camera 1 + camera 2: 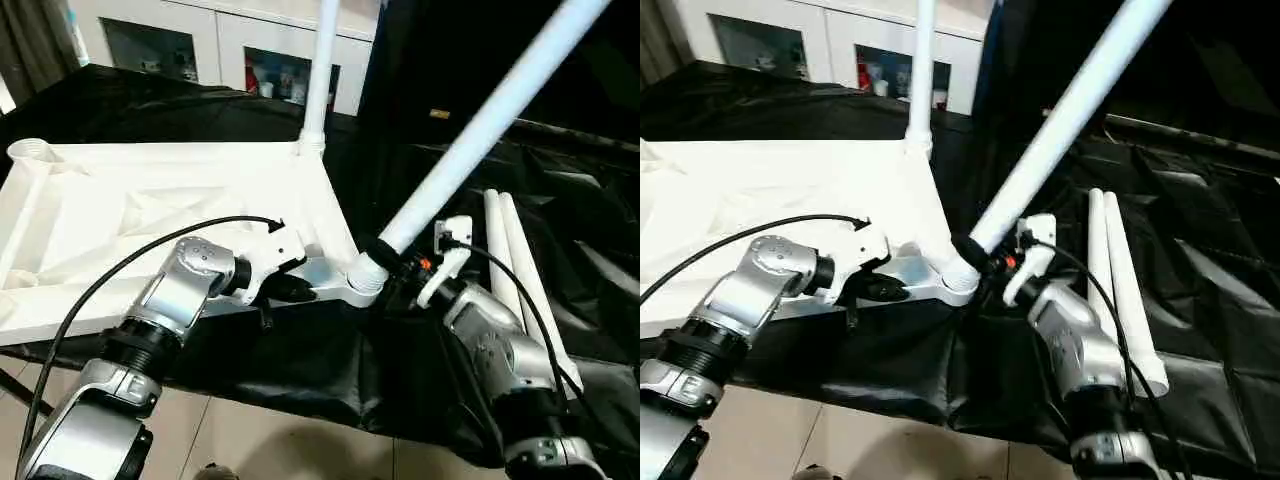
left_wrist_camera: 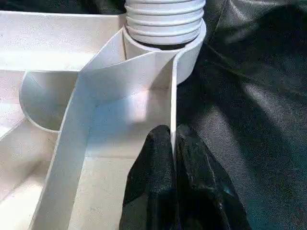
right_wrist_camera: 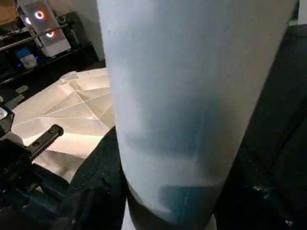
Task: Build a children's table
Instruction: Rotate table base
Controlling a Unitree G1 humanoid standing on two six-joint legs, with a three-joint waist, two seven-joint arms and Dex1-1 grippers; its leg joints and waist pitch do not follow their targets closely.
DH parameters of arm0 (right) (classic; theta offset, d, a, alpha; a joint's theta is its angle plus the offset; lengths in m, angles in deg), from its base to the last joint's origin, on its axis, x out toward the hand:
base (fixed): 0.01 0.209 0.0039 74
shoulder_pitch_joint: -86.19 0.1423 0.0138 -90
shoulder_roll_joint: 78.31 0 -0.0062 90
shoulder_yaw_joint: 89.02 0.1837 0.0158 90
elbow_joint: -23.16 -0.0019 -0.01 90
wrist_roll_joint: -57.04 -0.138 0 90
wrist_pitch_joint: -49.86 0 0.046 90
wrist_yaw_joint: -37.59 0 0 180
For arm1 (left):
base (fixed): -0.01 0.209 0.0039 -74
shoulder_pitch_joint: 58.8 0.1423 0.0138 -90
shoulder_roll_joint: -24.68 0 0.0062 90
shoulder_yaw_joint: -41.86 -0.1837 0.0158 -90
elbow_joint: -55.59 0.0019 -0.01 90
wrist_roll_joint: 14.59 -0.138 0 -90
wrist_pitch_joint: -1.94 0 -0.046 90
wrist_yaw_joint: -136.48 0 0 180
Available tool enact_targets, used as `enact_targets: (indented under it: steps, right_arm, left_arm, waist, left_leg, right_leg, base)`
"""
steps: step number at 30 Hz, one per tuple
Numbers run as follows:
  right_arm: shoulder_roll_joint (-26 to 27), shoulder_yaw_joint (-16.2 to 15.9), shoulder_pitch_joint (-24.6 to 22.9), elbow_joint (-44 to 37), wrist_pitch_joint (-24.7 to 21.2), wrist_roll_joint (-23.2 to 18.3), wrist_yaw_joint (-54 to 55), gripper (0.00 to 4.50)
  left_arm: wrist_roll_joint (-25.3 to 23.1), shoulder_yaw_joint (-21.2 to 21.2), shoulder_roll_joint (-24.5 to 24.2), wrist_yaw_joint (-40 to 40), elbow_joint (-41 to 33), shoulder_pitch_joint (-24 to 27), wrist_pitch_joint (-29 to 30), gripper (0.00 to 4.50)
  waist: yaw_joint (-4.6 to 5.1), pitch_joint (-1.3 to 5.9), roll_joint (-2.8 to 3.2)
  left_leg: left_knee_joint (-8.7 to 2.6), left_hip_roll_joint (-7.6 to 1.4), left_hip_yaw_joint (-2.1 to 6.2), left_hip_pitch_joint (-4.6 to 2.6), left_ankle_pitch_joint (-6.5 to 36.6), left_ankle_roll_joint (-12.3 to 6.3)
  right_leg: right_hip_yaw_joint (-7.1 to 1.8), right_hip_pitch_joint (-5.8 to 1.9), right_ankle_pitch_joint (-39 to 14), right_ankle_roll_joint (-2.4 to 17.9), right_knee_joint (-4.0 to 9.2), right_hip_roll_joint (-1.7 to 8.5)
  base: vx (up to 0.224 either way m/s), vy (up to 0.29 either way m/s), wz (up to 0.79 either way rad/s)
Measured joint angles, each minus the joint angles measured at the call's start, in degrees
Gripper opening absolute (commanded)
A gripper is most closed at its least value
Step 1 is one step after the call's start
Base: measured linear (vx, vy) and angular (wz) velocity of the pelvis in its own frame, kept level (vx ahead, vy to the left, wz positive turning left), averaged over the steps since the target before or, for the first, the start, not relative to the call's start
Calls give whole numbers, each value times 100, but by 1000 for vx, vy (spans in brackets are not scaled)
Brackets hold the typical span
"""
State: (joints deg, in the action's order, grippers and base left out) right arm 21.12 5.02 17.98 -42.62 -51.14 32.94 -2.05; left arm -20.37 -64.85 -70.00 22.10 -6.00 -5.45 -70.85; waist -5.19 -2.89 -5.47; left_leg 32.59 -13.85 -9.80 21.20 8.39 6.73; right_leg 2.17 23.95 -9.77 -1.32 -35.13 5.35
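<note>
The table top [image 1: 150, 215] lay upside down on a black cloth [image 1: 300, 360], with its ribbed underside turned up. Its long axis ran from left to right, and its right edge slanted from the far corner toward the near right corner. One leg [image 1: 322, 70] stood upright in the far right corner socket and pointed straight up. A second leg [image 1: 480, 130] was set with its threaded end [image 2: 165, 21] at the near right corner socket [image 1: 362, 280]. This leg did not stand upright; it leaned strongly, and its long axis rose from the socket toward the far right. Two more legs [image 1: 520, 270] lay flat on the cloth, to the right of the top, touching side by side, with their long axes running from far to near. An open socket [image 1: 30, 152] was visible at the far left corner of the top.

The right gripper [image 1: 405, 268] was clenched around the leaning leg just above the socket, with its black fingers [image 3: 103, 177] on both sides of the tube. The left gripper [image 2: 173, 143] was pinched on the thin rim wall of the top, near the same socket, with one finger on each side of the wall.

Beyond the cloth, at the far side, stood a white cabinet [image 1: 220, 45] with glass doors and some coloured things inside. I could read no writing, brand or label on any part.
</note>
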Motion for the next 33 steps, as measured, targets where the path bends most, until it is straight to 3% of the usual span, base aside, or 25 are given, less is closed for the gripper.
enact_targets:
  steps: [4,10,13,17,33]
  right_arm:
    - [3,-40,-124,-109,105,27,38,189]
    - [-247,-376,-103,-321,25,310,-23,189]
    - [-446,-692,86,-384,23,680,-136,189]
    - [-506,-852,230,-318,-10,903,-199,189]
    - [-808,-1094,290,-38,138,873,-1214,189]
  left_arm:
    - [-15,-5,1,6,13,0,-16,0]
    - [-16,-56,-23,30,20,0,-97,0]
    - [-22,-58,-48,14,63,0,-172,0]
    - [-64,-67,-48,-19,89,2,-241,0]
    - [-18,-133,-321,395,-105,239,-709,0]
  waist:
    - [-10,1,2]
    - [-15,1,2]
    - [0,6,-5]
    - [6,17,-23]
    - [9,76,-97]
  left_leg:
    - [0,1,0,0,0,0]
    - [-1,1,0,-1,0,0]
    - [-2,1,2,-6,0,0]
    - [-2,0,5,-5,0,1]
    - [-4,-1,5,-15,0,2]
  right_leg:
    - [0,-1,0,0,0,1]
    - [1,-5,0,0,1,2]
    - [3,-9,1,0,-2,1]
    - [4,-7,-4,-14,0,0]
    - [4,-16,-6,-17,4,-1]
  base:
    - [0,0,0]
    - [0,0,0]
    - [0,0,0]
    - [0,0,0]
    - [0,0,0]
